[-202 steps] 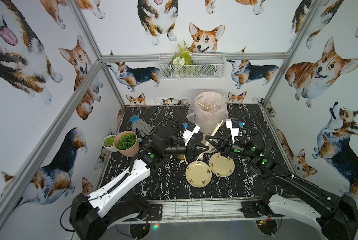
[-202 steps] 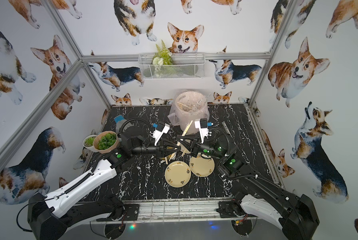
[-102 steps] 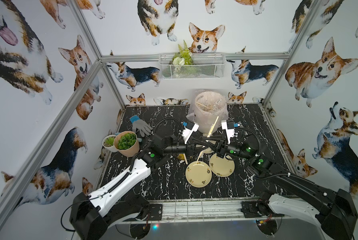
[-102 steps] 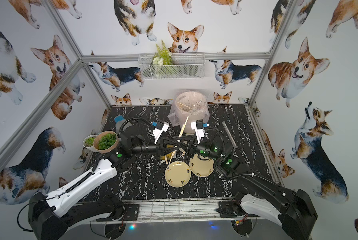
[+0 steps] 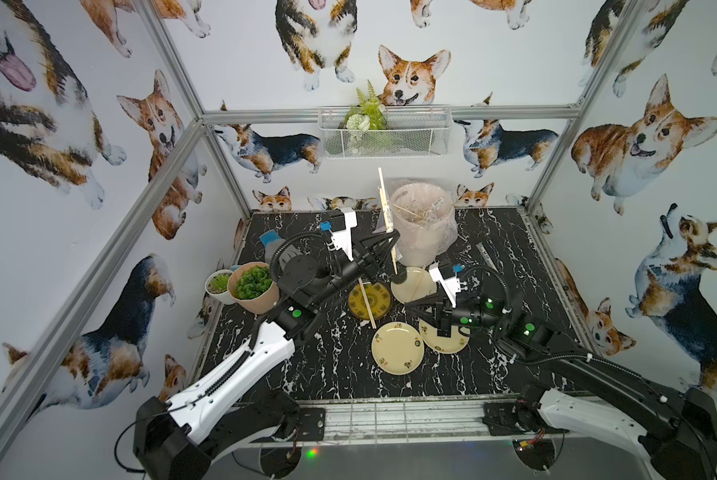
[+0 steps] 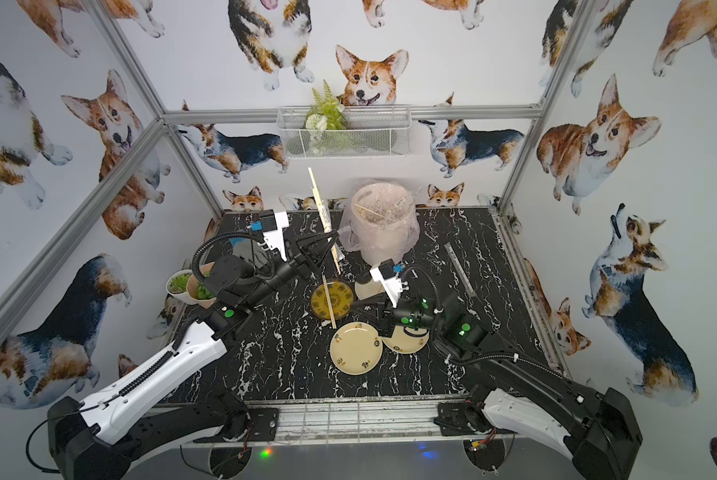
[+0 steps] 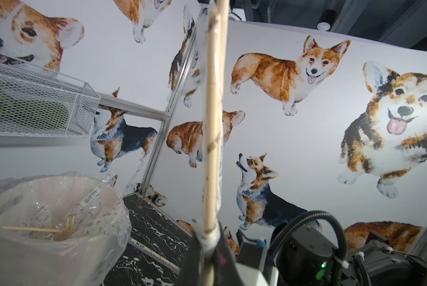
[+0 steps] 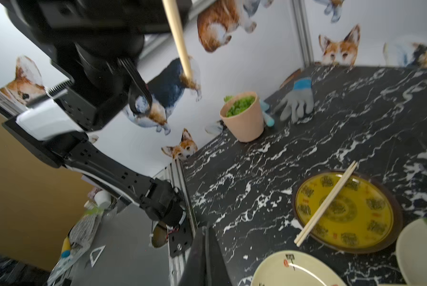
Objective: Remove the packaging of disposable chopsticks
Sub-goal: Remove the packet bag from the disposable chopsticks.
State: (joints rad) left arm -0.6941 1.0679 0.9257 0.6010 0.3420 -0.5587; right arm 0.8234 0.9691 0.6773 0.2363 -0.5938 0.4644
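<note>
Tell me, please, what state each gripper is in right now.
Left gripper: closed on a wrapped pair of chopsticks.
Right gripper: closed, holding nothing.

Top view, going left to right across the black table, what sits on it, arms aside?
small white pot → tan pot of greens → dark-rimmed yellow plate → lined bin → packaged chopsticks. The cream plates and the glove overlap these, so I skip them.
</note>
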